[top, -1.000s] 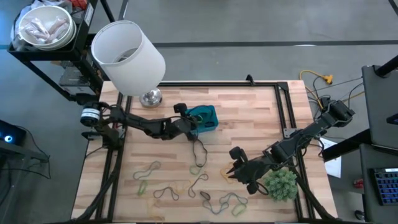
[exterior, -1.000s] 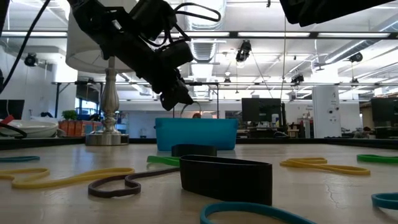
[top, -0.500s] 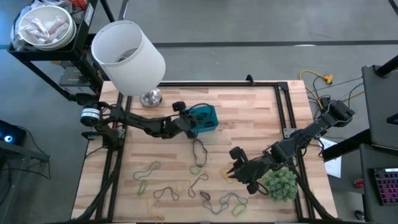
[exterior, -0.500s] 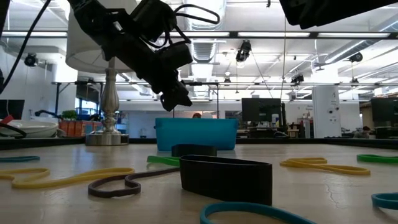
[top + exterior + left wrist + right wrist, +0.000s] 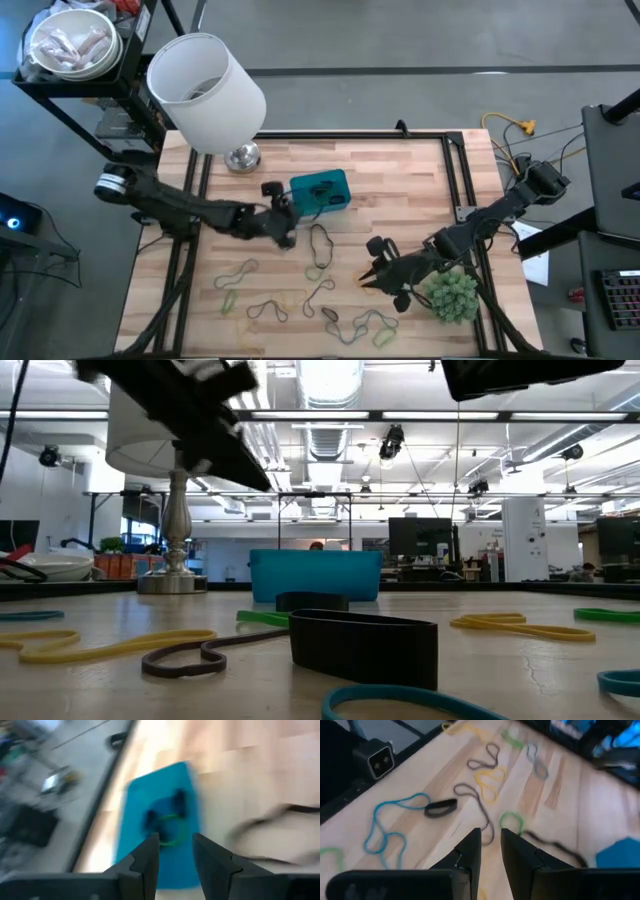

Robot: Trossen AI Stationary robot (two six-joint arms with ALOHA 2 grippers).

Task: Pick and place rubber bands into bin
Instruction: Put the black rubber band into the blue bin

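Note:
The blue bin [image 5: 322,192] stands at the table's middle, toward the far side, and in the left wrist view green and dark rubber bands [image 5: 170,822] lie in it. My left gripper [image 5: 287,228] hovers open just short of the bin's near left corner, with nothing between its fingers [image 5: 176,840]. Several more rubber bands [image 5: 320,245] lie loose across the near half of the table. My right gripper [image 5: 368,282] is above them at the near right, slightly open. My right gripper holds nothing; a yellow rubber band lies on the table below it. The fingers slant down toward the table's left. I cannot tell whether they are clear of the table.
A big white lampshade [image 5: 205,90] on a metal foot [image 5: 243,157] stands at the far left. A bushy green plant ball [image 5: 450,295] sits close behind my right gripper. A wide dark band [image 5: 365,645] stands on edge before the low camera. Black rails [image 5: 465,180] run along the table's sides.
My left gripper stood over the bin with a thin band hanging from it. The band has dropped, and the gripper has pulled back from the bin toward the table's near left and risen a little. My right gripper has tipped slightly in place.

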